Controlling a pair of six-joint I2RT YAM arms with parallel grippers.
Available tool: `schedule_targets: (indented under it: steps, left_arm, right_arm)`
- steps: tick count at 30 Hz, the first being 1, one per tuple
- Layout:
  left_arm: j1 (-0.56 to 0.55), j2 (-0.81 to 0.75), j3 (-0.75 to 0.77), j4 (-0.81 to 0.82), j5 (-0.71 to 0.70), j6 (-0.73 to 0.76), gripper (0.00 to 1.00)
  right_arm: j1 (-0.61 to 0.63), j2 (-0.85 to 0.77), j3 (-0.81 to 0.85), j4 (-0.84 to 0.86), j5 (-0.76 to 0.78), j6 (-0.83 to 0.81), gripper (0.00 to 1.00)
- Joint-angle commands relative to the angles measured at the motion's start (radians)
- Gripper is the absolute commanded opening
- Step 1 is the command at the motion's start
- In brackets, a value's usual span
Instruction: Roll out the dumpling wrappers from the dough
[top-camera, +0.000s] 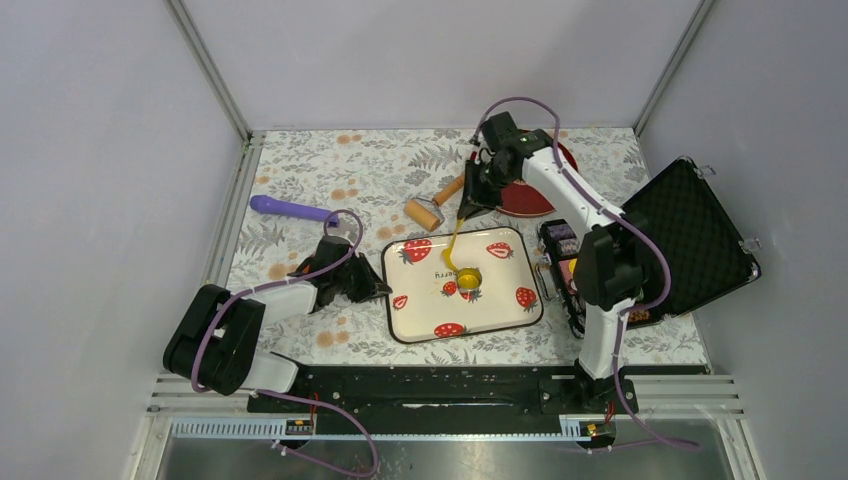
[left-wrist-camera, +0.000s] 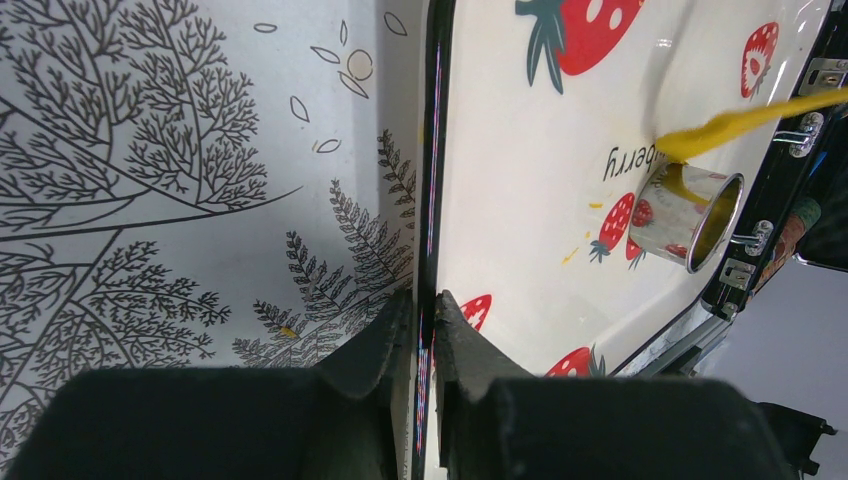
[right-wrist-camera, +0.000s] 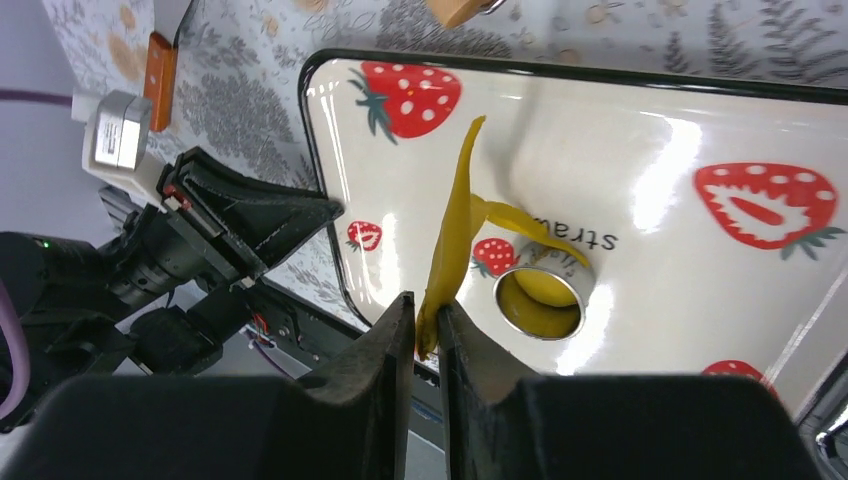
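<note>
Fig.: trimming step, top + both wrist views. L fingers (left-wrist-camera: 385, 345) are clenched on the left rim of the strawberry tray (left-wrist-camera: 520, 180), pinning it to the surface (top-camera: 330, 160). R fingers (right-wrist-camera: 385, 345) are clenched on a long strip of dough (right-wrist-camera: 452, 220), held raised above the tray. The strip's low end trails down to the metal ring cutter (right-wrist-camera: 545, 268), which stands approx. mid-tray. A yellow disc (right-wrist-camera: 540, 305) sits inside the ring, prob. one of the dumpling wrappers, cut but not freed. My read: I am peeling the offcut away from the cutter. Next I need to lift the strip until it parts w/o tipping the ring, park it off the tray, then lift the cutter. Roller (top-camera: 428, 210) lies beyond the tray.
</note>
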Motion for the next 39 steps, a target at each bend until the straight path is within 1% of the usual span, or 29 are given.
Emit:
schedule_targets:
  steps: [1, 4, 13, 18, 21, 24, 31, 39]
  left_arm:
    - [-0.003, 0.039, -0.049, -0.087, -0.094, 0.024, 0.00]
    - [-0.003, 0.040, -0.048, -0.087, -0.093, 0.024, 0.00]
    - [-0.003, 0.039, -0.053, -0.087, -0.094, 0.023, 0.00]
    - [-0.003, 0.038, -0.052, -0.087, -0.094, 0.023, 0.00]
    - [-0.003, 0.037, -0.052, -0.087, -0.093, 0.023, 0.00]
    - [-0.003, 0.037, -0.052, -0.087, -0.093, 0.021, 0.00]
    - [-0.003, 0.037, -0.054, -0.087, -0.093, 0.021, 0.00]
    - [-0.003, 0.039, -0.054, -0.087, -0.093, 0.021, 0.00]
  right_arm:
    - [-0.053, -0.076, -0.008, -0.031, -0.006, -0.026, 0.22]
    - [-0.094, -0.105, -0.016, -0.038, -0.005, -0.035, 0.22]
    - [-0.187, -0.162, 0.035, -0.104, -0.003, -0.068, 0.23]
    - [-0.205, -0.158, 0.095, -0.161, -0.003, -0.090, 0.24]
    - [-0.210, -0.159, 0.089, -0.165, 0.003, -0.096, 0.24]
    - [-0.213, -0.162, 0.057, -0.152, 0.008, -0.101, 0.24]
    - [-0.223, -0.174, -0.110, -0.066, 0.028, -0.107, 0.24]
    - [-0.227, -0.156, -0.260, -0.012, 0.074, -0.132, 0.25]
